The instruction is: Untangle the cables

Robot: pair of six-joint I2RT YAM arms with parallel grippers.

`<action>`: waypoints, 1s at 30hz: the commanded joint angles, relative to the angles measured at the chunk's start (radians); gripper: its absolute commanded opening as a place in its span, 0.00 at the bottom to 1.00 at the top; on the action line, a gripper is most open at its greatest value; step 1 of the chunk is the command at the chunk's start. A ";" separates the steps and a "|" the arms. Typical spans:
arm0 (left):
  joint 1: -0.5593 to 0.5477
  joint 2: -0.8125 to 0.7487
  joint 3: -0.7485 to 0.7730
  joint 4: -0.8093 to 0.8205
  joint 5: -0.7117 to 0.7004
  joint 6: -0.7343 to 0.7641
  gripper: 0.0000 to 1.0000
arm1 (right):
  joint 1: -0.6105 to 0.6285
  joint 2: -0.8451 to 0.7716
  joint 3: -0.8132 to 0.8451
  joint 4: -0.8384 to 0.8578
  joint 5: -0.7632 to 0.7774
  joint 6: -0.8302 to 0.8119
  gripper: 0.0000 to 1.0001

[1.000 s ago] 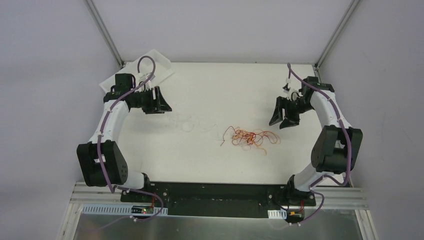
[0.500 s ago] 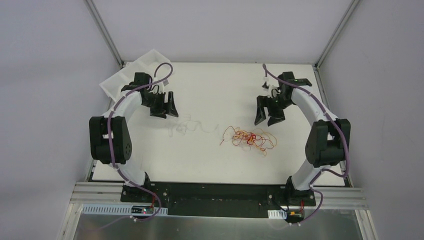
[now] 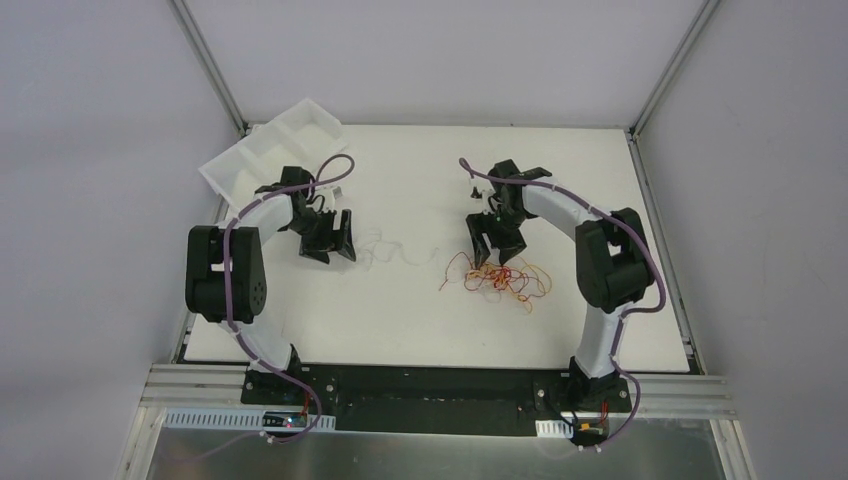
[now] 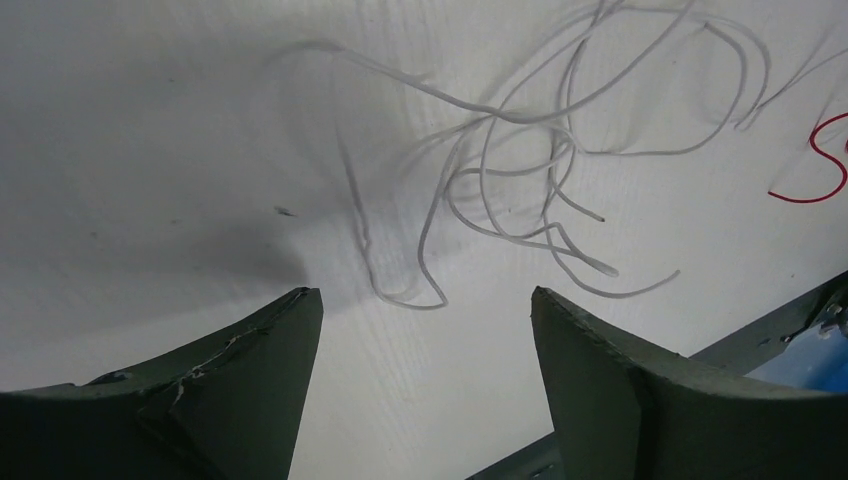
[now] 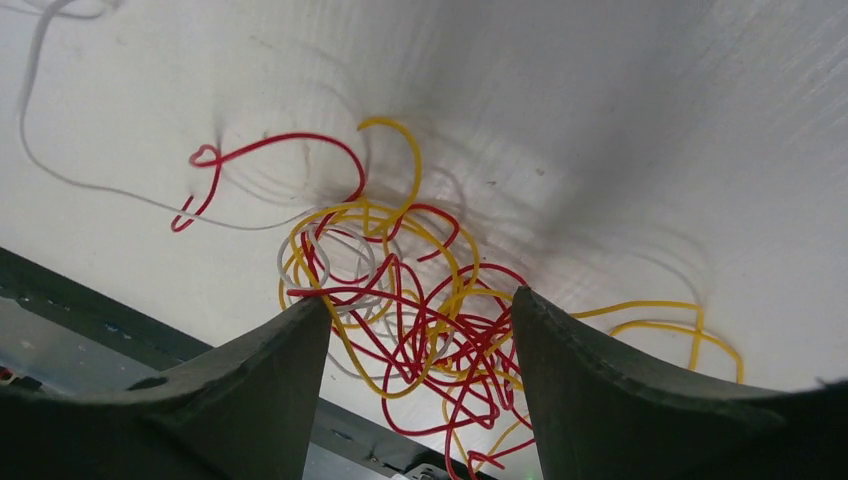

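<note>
**Knot Intact, Both Hands Open**

The red, orange and yellow cables (image 3: 500, 277) lie in one curly knot on the counter (image 3: 420, 160), a little right of its middle. The right hand (image 5: 420, 298) hangs over the knot's far edge, fingers spread and holding nothing. The left hand (image 4: 422, 297) is also spread and empty, above a loose scribble of white strands (image 4: 500, 170) further left. One white strand runs into the coloured knot. As I judge it, the untangling has barely begun, since no coloured cable lies apart. The counter is plain matt white. A white tray (image 3: 270, 145) sits at its far left corner. Pale grey walls (image 3: 100, 150) and metal posts (image 3: 210, 60) enclose it.
</note>
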 commanded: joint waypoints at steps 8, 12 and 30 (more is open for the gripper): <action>-0.064 -0.169 -0.023 0.119 0.004 0.075 0.79 | 0.000 0.051 -0.076 0.036 0.117 0.024 0.62; -0.112 -0.216 -0.030 0.114 -0.014 0.105 0.78 | 0.000 0.045 -0.088 0.036 0.106 0.024 0.61; -0.274 -0.069 -0.004 0.080 -0.403 0.050 0.11 | -0.003 0.007 -0.159 0.033 0.236 -0.027 0.48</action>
